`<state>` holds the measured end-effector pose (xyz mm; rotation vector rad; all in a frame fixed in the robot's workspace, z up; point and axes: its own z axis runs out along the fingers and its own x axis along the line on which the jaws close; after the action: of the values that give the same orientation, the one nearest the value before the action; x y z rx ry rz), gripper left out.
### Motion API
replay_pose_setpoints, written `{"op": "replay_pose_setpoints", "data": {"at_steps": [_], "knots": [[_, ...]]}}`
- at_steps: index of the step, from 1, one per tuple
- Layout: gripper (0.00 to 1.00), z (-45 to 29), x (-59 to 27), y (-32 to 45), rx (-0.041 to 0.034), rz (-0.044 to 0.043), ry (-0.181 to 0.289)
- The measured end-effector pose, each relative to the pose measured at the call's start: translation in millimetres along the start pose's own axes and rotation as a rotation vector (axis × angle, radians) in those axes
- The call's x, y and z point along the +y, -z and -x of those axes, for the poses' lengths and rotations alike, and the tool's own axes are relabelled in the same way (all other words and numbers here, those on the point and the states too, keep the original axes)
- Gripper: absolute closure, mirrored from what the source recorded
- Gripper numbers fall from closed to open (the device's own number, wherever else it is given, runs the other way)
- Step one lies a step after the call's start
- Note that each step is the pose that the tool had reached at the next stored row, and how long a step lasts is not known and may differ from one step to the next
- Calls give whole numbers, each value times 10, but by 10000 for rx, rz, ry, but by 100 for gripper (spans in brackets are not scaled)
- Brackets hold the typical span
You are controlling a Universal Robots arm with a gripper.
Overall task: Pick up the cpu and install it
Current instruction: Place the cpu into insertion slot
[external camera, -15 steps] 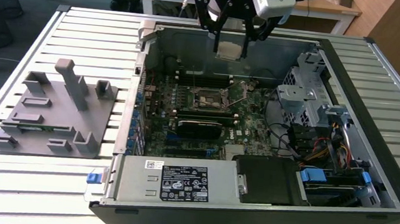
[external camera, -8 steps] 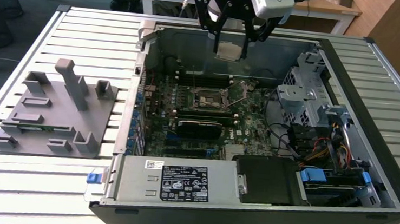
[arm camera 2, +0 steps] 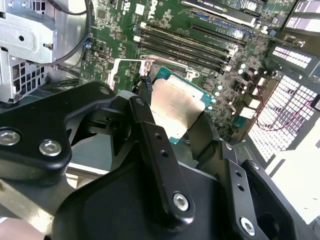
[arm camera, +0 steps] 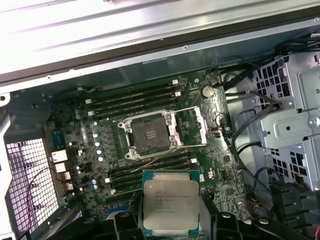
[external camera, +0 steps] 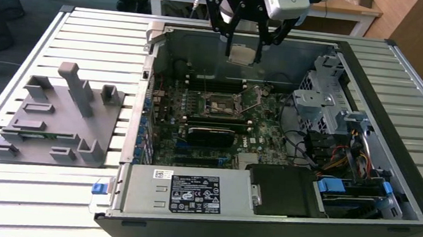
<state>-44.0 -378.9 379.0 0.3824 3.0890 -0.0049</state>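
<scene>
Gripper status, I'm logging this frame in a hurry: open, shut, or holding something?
Gripper: shut on the cpu, above the motherboard.

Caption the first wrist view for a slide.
Gripper with jaws shut on the cpu over the motherboard, its socket open and empty.

Square cpu, silver-grey printed lid up, green rim, pinched at opposite edges by the gripper, aloft over the motherboard.
</scene>
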Motion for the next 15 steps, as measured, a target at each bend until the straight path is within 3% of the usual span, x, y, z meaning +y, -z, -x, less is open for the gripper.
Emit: {"op": "replay_pose_setpoints", "data": {"at_steps": [15], "knots": [[46,0,0,-16,-16,-78,-518]]}}
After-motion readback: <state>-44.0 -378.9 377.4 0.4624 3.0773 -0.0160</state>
